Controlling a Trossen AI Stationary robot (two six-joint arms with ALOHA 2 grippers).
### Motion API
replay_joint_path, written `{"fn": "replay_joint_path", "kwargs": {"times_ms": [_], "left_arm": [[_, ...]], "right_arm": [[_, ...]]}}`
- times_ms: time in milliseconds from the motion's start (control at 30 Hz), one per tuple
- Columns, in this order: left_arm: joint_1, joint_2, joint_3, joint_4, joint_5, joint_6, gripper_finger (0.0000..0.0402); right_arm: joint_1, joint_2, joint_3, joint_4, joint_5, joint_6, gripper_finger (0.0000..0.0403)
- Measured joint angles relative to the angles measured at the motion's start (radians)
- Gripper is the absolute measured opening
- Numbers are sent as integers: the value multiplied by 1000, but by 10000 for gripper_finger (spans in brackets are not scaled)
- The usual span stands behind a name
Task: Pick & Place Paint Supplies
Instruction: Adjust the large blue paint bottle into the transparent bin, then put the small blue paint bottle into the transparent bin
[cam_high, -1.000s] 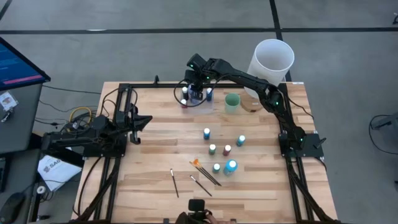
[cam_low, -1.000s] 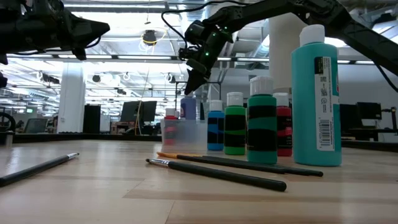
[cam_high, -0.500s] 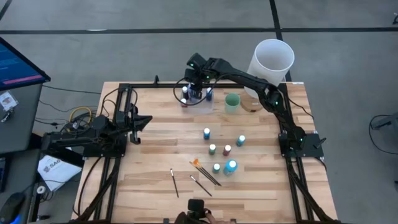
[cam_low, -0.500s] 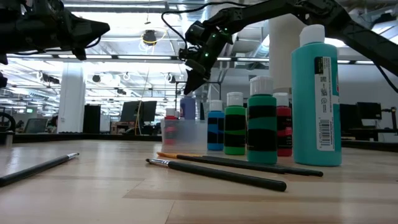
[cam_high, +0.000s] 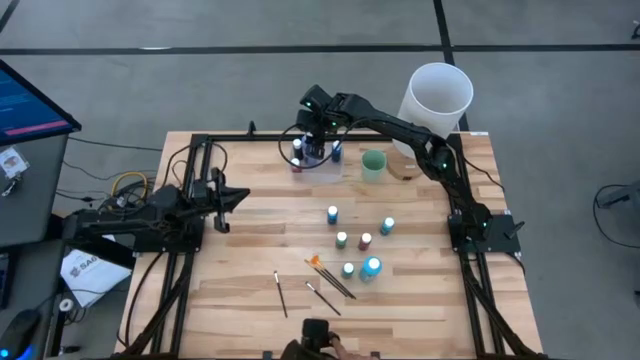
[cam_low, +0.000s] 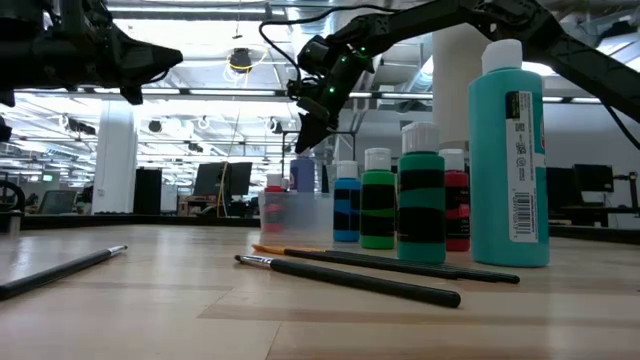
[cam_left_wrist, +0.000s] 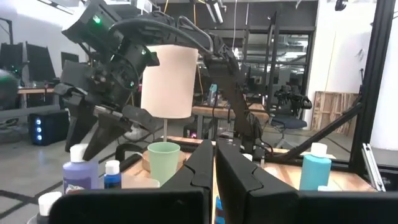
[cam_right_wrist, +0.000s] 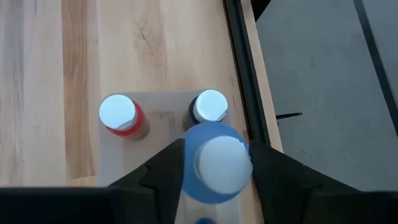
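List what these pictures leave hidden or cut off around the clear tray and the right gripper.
- Right gripper: finger bases run off the right wrist picture's edge.
- Clear tray: near end cut off there.
- Periwinkle bottle: its cap hides its base.
- Tray contents: low view, frosted wall blurs them; high view, arm covers them.

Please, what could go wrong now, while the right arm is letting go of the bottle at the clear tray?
1. The right end effector stands open but close around the purple bottle; lifting crookedly could tip it.
2. The red bottle and dark blue bottle stand close by in the clear tray and might be knocked.
3. The tray sits near the table's back edge and could be pushed off.
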Motion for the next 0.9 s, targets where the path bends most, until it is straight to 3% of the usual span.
{"fn": "replay_joint_path", "kwargs": {"times_ms": [233, 433, 600, 900], "left_arm": [[0, -51, 0, 66, -3, 43, 2], [0, -131, 0, 59, -34, 87, 2], [0, -168, 0, 54, -85, 101, 2], [0, -168, 9, 52, -67, 73, 2]], "right_arm": [[1, 0, 27, 8, 2, 3, 244], [2, -48, 36, -45, 2, 10, 251], [-1, -125, 34, -178, -2, 46, 249], [5, -155, 32, -546, -28, 154, 249]]}}
